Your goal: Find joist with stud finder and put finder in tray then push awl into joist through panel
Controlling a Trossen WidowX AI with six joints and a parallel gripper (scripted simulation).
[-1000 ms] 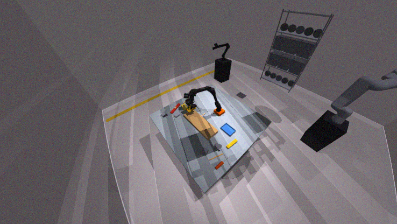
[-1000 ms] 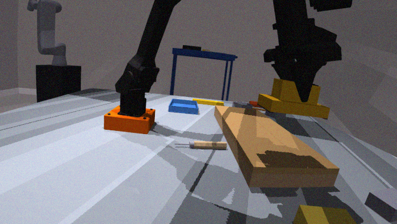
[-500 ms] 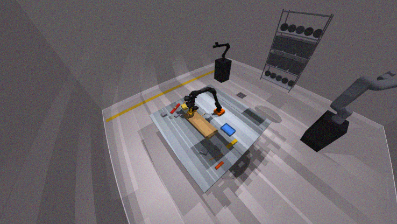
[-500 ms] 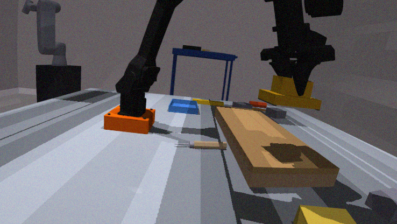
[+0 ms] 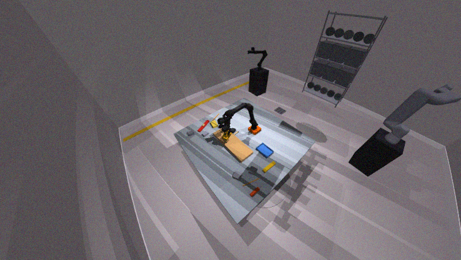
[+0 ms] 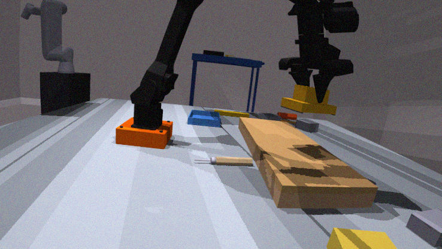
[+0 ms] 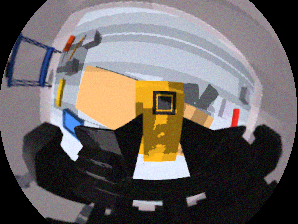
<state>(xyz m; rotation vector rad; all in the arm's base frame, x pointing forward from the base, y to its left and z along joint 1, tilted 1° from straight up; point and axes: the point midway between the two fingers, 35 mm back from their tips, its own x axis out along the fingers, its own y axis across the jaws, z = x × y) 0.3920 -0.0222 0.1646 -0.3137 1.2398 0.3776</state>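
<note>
My gripper (image 5: 227,132) (image 6: 311,93) (image 7: 159,116) is shut on the yellow stud finder (image 5: 226,137) (image 6: 303,105) (image 7: 162,137) and holds it level above the panel in the exterior view. A dark square screen shows on its top in the wrist view. The tan floor panel (image 5: 240,150) (image 6: 272,133) (image 7: 107,97) lies flat; shadows fall on it, and no hole is visible. The awl (image 5: 236,132) (image 6: 233,161) lies on its side between the arm's base and the panel, its wooden handle end close to the panel's edge. The blue tray (image 5: 261,153) (image 6: 204,121) (image 7: 73,123) looks empty.
The arm's orange base (image 5: 255,130) (image 6: 141,137) stands beside the awl. A yellow block (image 5: 213,124) (image 6: 362,239) and a red bar (image 5: 203,125) (image 7: 235,118) lie past one panel end. A yellow bar (image 5: 268,166) (image 6: 232,113) and an orange-red block (image 5: 254,191) (image 6: 287,115) lie beyond the other.
</note>
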